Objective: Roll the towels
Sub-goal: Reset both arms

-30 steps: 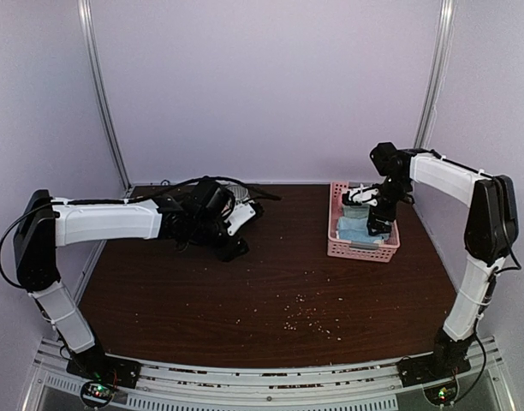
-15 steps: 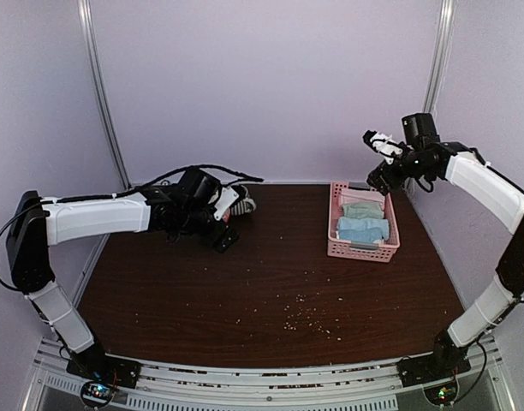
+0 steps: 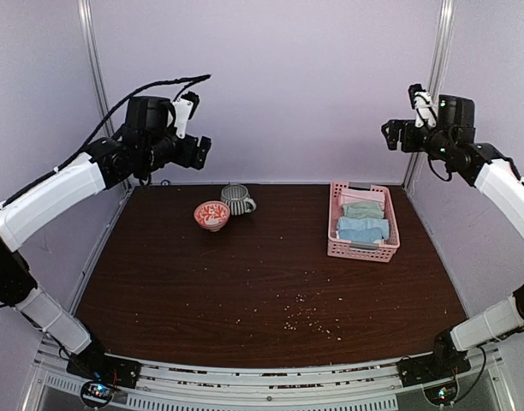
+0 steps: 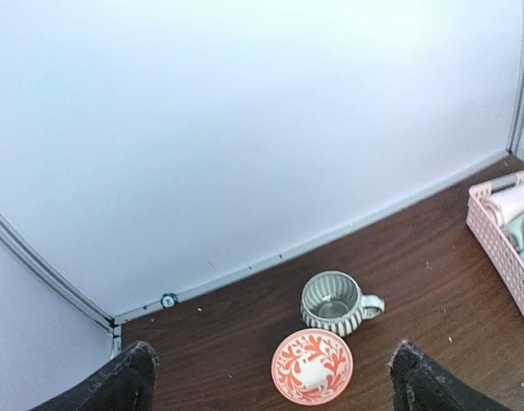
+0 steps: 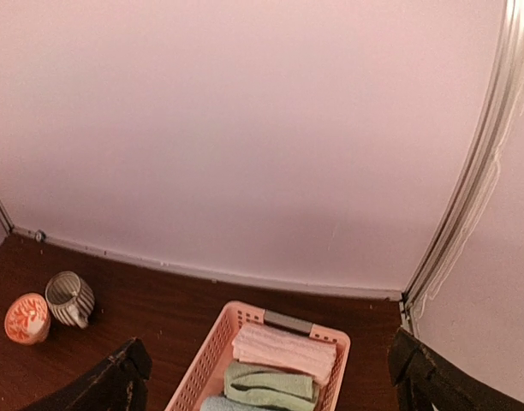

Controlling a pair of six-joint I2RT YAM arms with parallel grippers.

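Observation:
The towels lie rolled side by side in a pink lattice basket (image 3: pixel 363 250) at the back right of the table. A pink towel (image 5: pixel 286 349) is at the far end, a grey-green towel (image 5: pixel 270 385) (image 3: pixel 362 209) is in front of it, and a light blue towel (image 3: pixel 362 229) lies nearest. My right gripper (image 3: pixel 403 116) (image 5: pixel 270 368) hangs high above the basket, open and empty. My left gripper (image 3: pixel 192 130) (image 4: pixel 273 381) is raised high at the back left, open with nothing between its fingers.
A red-and-white patterned bowl (image 3: pixel 211 215) (image 4: pixel 312 366) and a striped grey mug (image 3: pixel 236 199) (image 4: pixel 335 302) stand at the back left, below the left gripper. Crumbs (image 3: pixel 305 318) are scattered over the near middle of the dark wooden table. The back wall is close behind.
Both arms have risen from table height. The left gripper opened wider and lifted away from the bowl and mug. The right gripper came up out of the basket.

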